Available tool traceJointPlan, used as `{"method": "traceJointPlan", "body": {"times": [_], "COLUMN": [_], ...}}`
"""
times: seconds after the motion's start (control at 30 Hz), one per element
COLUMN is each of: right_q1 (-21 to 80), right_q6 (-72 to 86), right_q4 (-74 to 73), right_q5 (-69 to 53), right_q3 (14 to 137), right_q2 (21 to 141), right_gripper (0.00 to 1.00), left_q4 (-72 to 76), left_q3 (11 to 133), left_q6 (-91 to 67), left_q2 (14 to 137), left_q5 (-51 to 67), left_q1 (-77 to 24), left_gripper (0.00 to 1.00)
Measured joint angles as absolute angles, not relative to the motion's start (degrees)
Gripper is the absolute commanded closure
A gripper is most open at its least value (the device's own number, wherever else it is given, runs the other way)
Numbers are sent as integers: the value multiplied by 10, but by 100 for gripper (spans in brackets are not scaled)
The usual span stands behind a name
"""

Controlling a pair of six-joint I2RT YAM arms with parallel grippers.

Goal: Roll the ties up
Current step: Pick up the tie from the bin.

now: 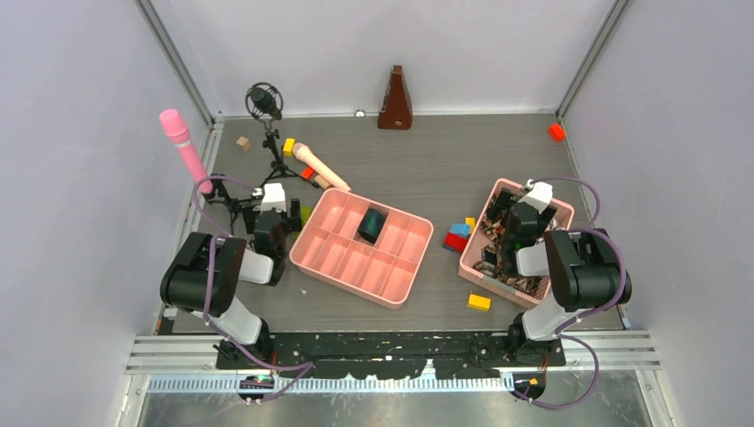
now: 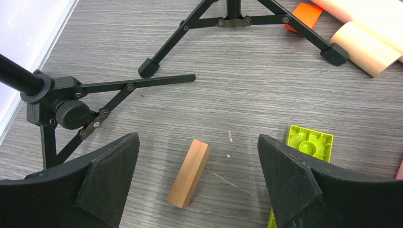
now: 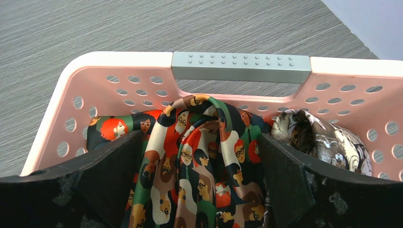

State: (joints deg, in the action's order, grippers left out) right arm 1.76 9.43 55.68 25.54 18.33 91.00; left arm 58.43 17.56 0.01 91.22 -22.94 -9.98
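Several ties lie bunched in the pink basket [image 1: 480,258] at the right. In the right wrist view, a dark tie printed with red, green and white faces [image 3: 199,161] rises between the fingers of my right gripper [image 3: 200,137], which is open and low inside the basket [image 3: 119,64]. A brown and cream tie [image 3: 323,137] lies to its right. A dark rolled tie [image 1: 372,224] sits in one cell of the pink divided tray [image 1: 400,276]. My left gripper [image 2: 197,142] hangs open over the table, holding nothing, with a small wooden block [image 2: 189,172] below it.
Black tripod legs [image 2: 161,57] stand just ahead of the left gripper, and a lime brick [image 2: 311,142] lies by its right finger. A pink microphone [image 1: 185,147], a peach microphone [image 1: 320,166], a metronome [image 1: 395,100] and loose blocks [image 1: 457,236] sit around.
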Motion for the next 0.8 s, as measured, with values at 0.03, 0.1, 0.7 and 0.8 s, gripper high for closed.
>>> {"method": "traceJointPlan", "body": {"times": [0.03, 0.1, 0.7, 0.8], "right_q1": [18, 18, 31, 33], "right_q6": [94, 95, 156, 216], "right_q4": [557, 557, 344, 257], "right_q5": [255, 255, 272, 295], "right_q3": [183, 183, 228, 259], "right_q2": [910, 910, 685, 638], "right_gripper": [0, 1, 0, 1], "left_q4": [584, 584, 615, 613], "left_q3": [176, 176, 145, 137], "left_q6": [0, 0, 3, 11], "left_q2": [912, 912, 892, 866], "left_q5": [-229, -229, -226, -270], "left_q1": [-100, -100, -101, -125], "left_gripper": [0, 0, 0, 0]}}
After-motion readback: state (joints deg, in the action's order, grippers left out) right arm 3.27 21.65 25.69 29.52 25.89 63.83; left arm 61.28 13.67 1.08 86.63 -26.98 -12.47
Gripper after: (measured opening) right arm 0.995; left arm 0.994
